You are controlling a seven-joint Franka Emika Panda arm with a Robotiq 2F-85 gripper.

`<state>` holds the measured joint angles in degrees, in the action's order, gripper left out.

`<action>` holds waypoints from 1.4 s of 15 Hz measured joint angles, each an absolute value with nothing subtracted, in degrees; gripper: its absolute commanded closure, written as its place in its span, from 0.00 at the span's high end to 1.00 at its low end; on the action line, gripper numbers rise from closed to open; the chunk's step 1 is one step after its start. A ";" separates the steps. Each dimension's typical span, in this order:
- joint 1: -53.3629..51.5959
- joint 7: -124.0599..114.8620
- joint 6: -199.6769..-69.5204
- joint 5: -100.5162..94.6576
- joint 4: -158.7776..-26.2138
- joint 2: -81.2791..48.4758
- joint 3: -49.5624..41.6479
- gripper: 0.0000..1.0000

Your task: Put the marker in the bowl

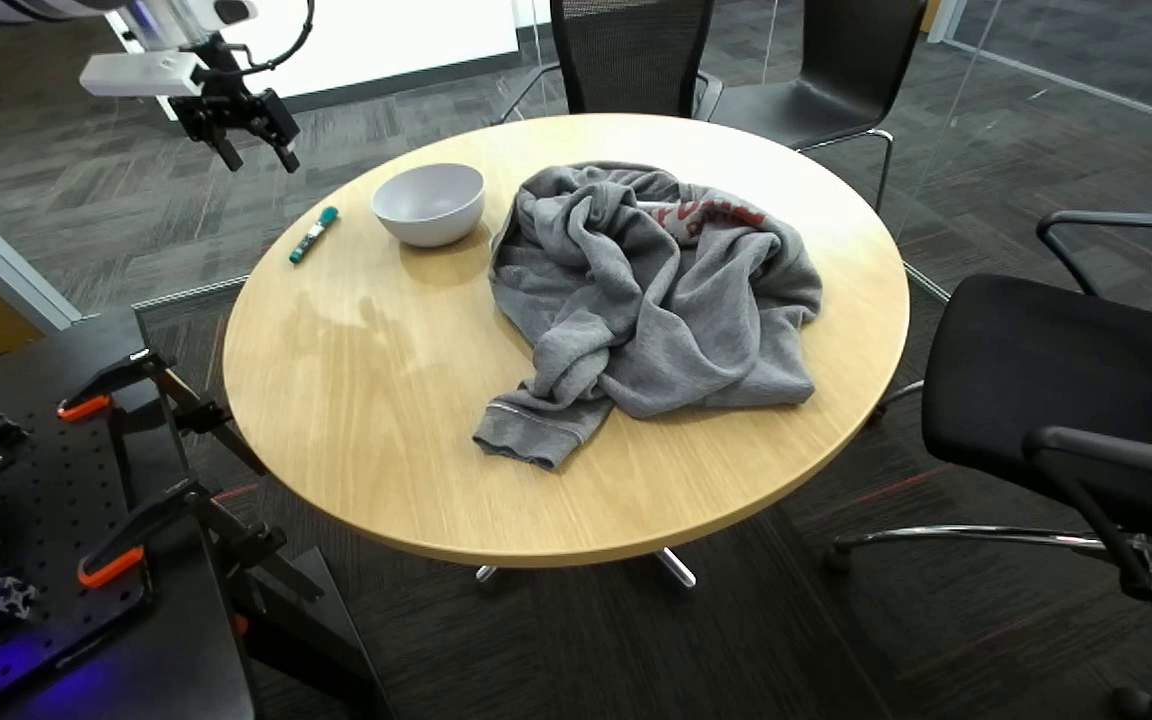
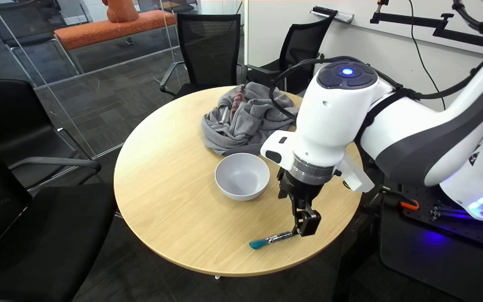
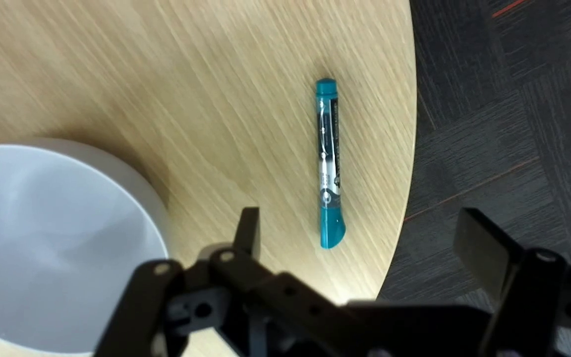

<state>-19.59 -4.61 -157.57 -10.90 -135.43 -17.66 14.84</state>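
Note:
The marker (image 1: 314, 236), white and dark with teal ends, lies flat on the round wooden table (image 1: 366, 430) near its edge. It also shows in an exterior view (image 2: 271, 240), where the gripper covers one end, and whole in the wrist view (image 3: 328, 163). The bowl (image 1: 433, 230) is pale grey, upright and empty, a short way from the marker; it also shows in an exterior view (image 2: 242, 178) and at the left of the wrist view (image 3: 67, 238). My gripper (image 1: 262, 164) is open and empty, above the table-edge area near the marker's teal cap. In the wrist view its fingers (image 3: 360, 218) are wide apart.
A crumpled grey sweatshirt (image 1: 656, 300) lies on the table beyond the bowl; it also shows in an exterior view (image 2: 245, 119). Black chairs (image 1: 1066, 370) stand around the table. A dark stand with orange-tipped clamps (image 1: 114, 565) is beside the table.

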 measured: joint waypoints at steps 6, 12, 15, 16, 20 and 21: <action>-21.96 -4.73 -157.78 -14.72 -135.21 -19.64 13.30 1.00; -25.25 -5.75 -162.02 -17.95 -133.90 -23.09 9.84 1.00; -26.82 -6.08 -163.70 -18.09 -132.74 -25.33 8.40 1.00; -27.31 -6.10 -164.01 -18.09 -132.33 -26.05 8.01 1.00; -29.45 -6.36 -164.46 -18.09 -130.43 -28.86 6.34 1.00; -29.93 -6.59 -164.46 -18.09 -129.90 -29.51 5.96 1.00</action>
